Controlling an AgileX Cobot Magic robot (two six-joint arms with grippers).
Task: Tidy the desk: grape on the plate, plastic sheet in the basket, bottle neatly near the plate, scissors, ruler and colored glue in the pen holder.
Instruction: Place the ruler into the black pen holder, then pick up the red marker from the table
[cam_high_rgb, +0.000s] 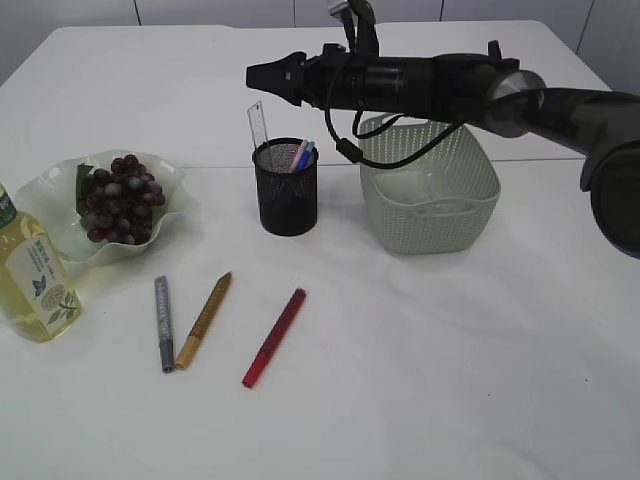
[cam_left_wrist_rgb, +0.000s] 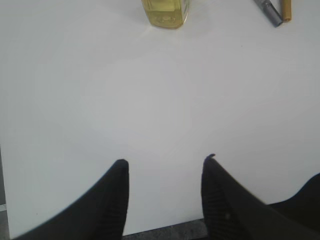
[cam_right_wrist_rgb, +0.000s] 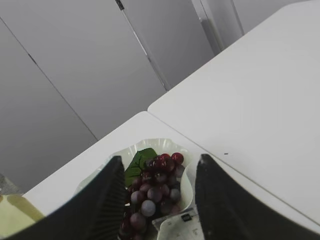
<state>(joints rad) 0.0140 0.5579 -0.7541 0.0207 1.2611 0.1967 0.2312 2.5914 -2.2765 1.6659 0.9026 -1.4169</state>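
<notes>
My right gripper (cam_high_rgb: 262, 78) hangs open and empty above the black mesh pen holder (cam_high_rgb: 287, 190). A clear ruler (cam_high_rgb: 257, 125) and pink and blue ends (cam_high_rgb: 301, 155) stick out of the holder. The right wrist view looks past the open right gripper (cam_right_wrist_rgb: 161, 159) to the ruler's top (cam_right_wrist_rgb: 187, 226) and the grape (cam_right_wrist_rgb: 152, 187) on the plate (cam_right_wrist_rgb: 186, 187). Three colored glue pens lie on the table: grey (cam_high_rgb: 163, 322), gold (cam_high_rgb: 205, 318), red (cam_high_rgb: 274, 337). The bottle (cam_high_rgb: 35, 275) stands left of the plate (cam_high_rgb: 60, 190). My left gripper (cam_left_wrist_rgb: 167, 160) is open over bare table.
A pale green basket (cam_high_rgb: 430, 195) stands right of the pen holder, under the right arm; I cannot make out the plastic sheet in it. The left wrist view shows the bottle's base (cam_left_wrist_rgb: 165, 12) and the grey pen's tip (cam_left_wrist_rgb: 267, 10) far ahead.
</notes>
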